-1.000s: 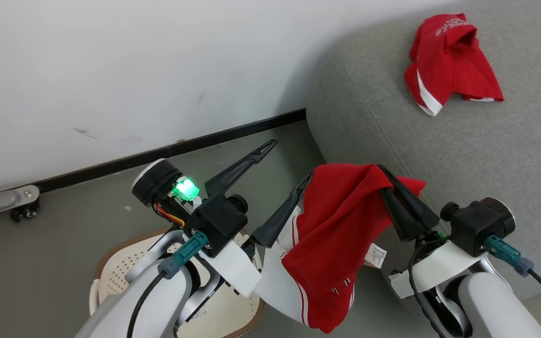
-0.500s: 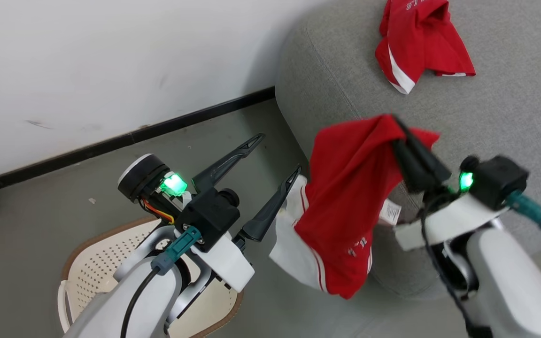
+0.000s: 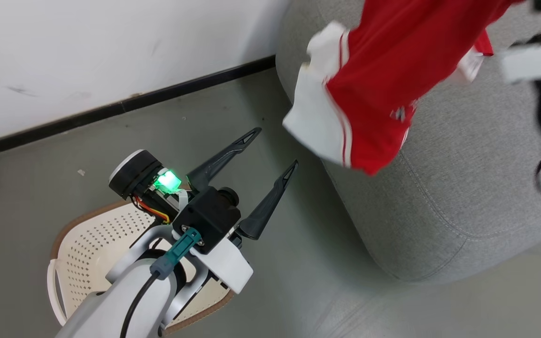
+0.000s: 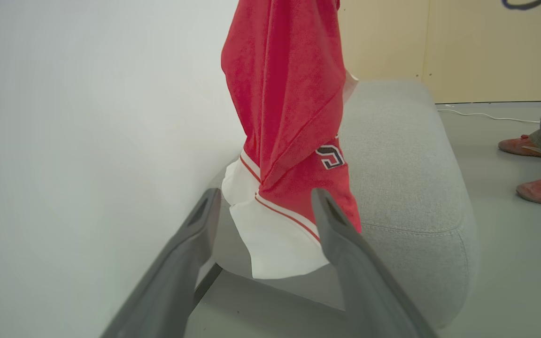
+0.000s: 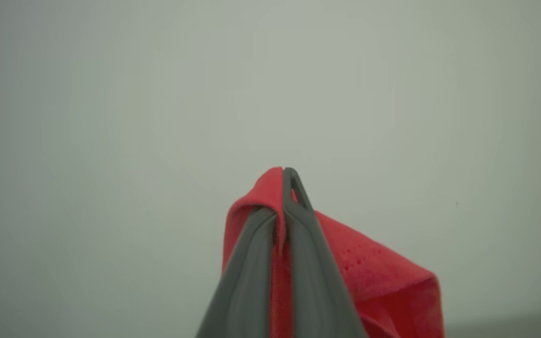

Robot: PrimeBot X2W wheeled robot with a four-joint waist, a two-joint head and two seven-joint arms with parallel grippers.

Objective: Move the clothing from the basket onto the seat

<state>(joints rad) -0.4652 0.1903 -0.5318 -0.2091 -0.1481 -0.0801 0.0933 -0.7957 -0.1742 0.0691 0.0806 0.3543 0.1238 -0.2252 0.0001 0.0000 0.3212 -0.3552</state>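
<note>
our right end effector (image 5: 285, 176) is clenched on the red clothing (image 3: 378, 89), hanging over the edge of the grey seat (image 3: 463, 188). we should carry it well inboard before letting go, lest the hem slide off. our left end effector (image 3: 275, 147) gapes empty by the basket (image 3: 87, 225).

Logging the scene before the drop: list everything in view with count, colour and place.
sofa: 1, grey, against the wall
garments: 2, red and white, one hanging over the sofa's end, the other lying on the sofa
basket: 1, cream, brown rim, on the floor, head view's lower left
baseboard: 1, black, along the wall's foot
cable: 1, white, on the floor beyond the sofa
shoes: 2, red, a person's, left wrist view's right edge
left gripper: 1, dark, open, between basket and sofa
right gripper: 1, dark, shut on the hanging garment
</note>
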